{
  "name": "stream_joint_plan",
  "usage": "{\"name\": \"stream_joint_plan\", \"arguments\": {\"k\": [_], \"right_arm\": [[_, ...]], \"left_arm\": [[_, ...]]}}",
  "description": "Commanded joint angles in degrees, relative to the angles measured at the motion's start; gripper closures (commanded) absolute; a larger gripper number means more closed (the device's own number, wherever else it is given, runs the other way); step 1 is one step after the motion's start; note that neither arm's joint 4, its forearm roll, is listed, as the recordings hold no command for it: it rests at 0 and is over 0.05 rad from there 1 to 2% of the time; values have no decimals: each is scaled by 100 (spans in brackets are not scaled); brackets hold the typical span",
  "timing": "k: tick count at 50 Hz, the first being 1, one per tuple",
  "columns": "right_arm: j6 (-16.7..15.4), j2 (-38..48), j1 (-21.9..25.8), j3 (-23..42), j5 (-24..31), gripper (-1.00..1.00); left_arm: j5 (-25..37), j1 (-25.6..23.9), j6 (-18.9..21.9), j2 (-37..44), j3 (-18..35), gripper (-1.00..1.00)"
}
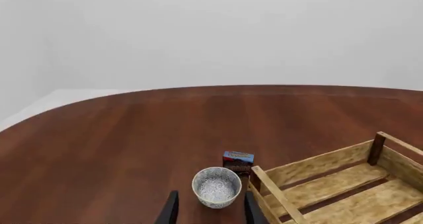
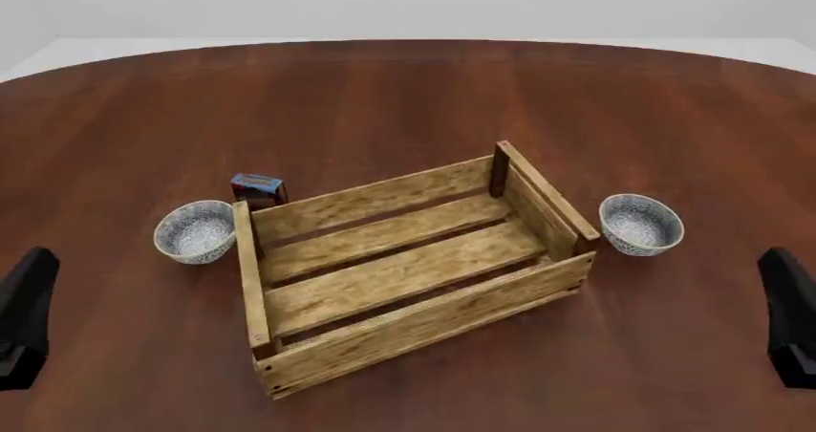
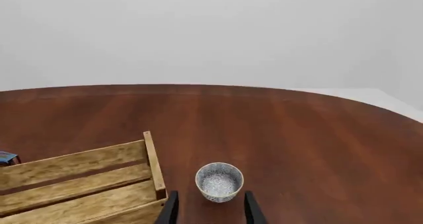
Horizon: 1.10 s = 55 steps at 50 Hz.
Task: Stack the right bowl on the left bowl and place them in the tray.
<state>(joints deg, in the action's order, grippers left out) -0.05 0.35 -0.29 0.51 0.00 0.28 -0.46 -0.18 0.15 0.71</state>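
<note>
**Both bowls on the table, tray between them, both pincers apart**

While I look through the front view, I see the wooden slatted tray (image 2: 415, 270) in the middle of the frame, standing a little turned on the dark red-brown table (image 2: 408, 97). Its slats and corner posts are in plain sight, and no bowl is inside it.

The left bowl (image 2: 195, 231) stands upright at the middle left of the frame, just beside the left short wall of the tray; I cannot tell if it touches the wood. The right bowl (image 2: 640, 224) stands upright at the middle right, just beside the right short wall, with a narrow gap. Both are white with a fine grey-blue speckle. A small blue-and-red box (image 2: 259, 189) stands just above the left bowl in the frame, close to the upper left corner of the tray.

The two arms show only as dark shapes at the lower left and lower right edges of the front view, well apart from the bowls.

In the left wrist view the left gripper (image 1: 207, 211) has its two dark fingers spread, with nothing between them; the left bowl lies farther ahead, near the box and the tray corner. In the right wrist view the right gripper (image 3: 209, 210) is spread in the same way, holding nothing, and the right bowl sits ahead of it beside the tray wall.
</note>
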Motion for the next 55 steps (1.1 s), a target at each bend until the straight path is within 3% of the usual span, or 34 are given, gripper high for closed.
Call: {"name": "stream_joint_plan", "arguments": {"k": [1,12,22,24,26,30,33,35,38,41,44,46,50,55], "right_arm": [[-155,289,-35,22,-161,-100],[-209,520,-59,433,35,-100],[-436,1661,-27,914,-30,-100],[-313,2087,-8,1077,-64,-100],[-464,2269,64,1186,-44,-100],[-490,2584,70,1501,146,-100],[-127,2980,221,1891,506,-100],[-119,3018,249,2063,669,-100],[-393,3179,130,2390,910,-100],[-284,3502,132,2678,1080,-100],[-498,3720,60,2883,1218,-100],[-464,3937,-83,3079,1364,-100],[-797,4206,-267,3369,1517,-100],[-712,4714,-108,3762,1902,-100]], "left_arm": [[-58,-1,-5,40,-59,-100],[-88,13,-126,-5,-65,-100],[-123,-11,-213,3,-67,-100],[-130,-19,-238,11,-67,-100],[-139,-30,-248,16,-67,-100],[-147,-55,-266,2,-65,-100],[-153,-71,-271,3,-65,-100],[-150,-74,-263,6,-66,-100],[-142,-92,-263,14,-65,-100],[-150,-98,-203,8,-68,-100],[-170,-100,-234,44,-69,-100],[-188,-105,-252,65,-67,-100],[-176,-142,-234,44,-62,-100],[-170,-153,-251,43,-47,-100]]}}
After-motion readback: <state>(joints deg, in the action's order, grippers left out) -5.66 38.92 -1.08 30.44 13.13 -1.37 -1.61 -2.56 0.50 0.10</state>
